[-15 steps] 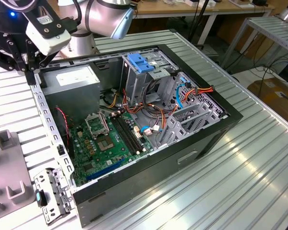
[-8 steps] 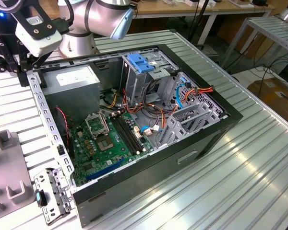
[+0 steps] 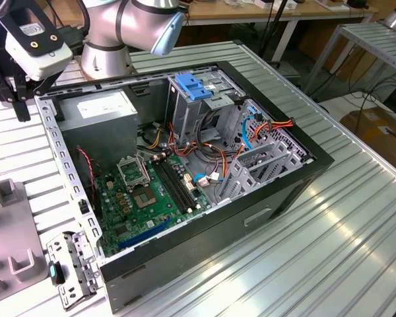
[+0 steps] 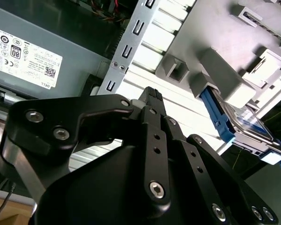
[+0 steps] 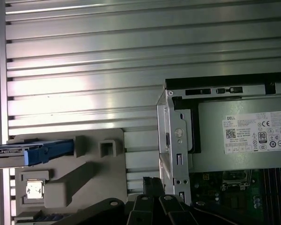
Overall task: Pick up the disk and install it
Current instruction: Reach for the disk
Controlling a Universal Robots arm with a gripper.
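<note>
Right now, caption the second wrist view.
Pincer poised between the open computer case and the disk resting in its grey holder.

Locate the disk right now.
In both wrist views the disk sits in the grey holder on the slatted table, outside the open computer case and apart from it.

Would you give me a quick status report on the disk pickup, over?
Gripper empty, hovering between grey fixture and computer case. Disk sits in the fixture, not yet picked. Nothing seen blocking it.

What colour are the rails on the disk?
Bright blue. The disk shows best in the second wrist view.
</note>
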